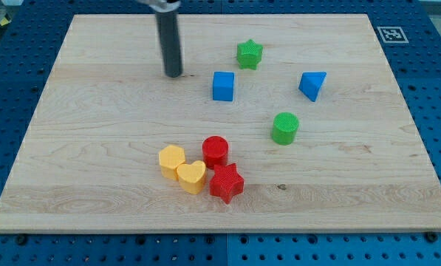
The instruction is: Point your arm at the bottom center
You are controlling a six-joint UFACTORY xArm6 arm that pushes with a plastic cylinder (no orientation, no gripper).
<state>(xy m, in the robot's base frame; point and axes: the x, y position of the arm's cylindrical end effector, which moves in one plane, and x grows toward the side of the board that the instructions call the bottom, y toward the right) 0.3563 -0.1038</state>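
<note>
My tip (173, 74) rests on the wooden board (94, 162) in the upper left-middle part, to the left of the blue cube (223, 86) and well above the cluster at the bottom middle. That cluster holds a yellow hexagon (171, 159), a yellow heart (192, 176), a red cylinder (216, 151) and a red star (226, 182), packed close together. A green star (249, 54) lies near the view's top, a blue triangular block (313, 85) at the right, and a green cylinder (285, 128) lies below them.
The board lies on a blue perforated table (434, 89). A black and white marker tag (390, 33) sits at the board's top right corner.
</note>
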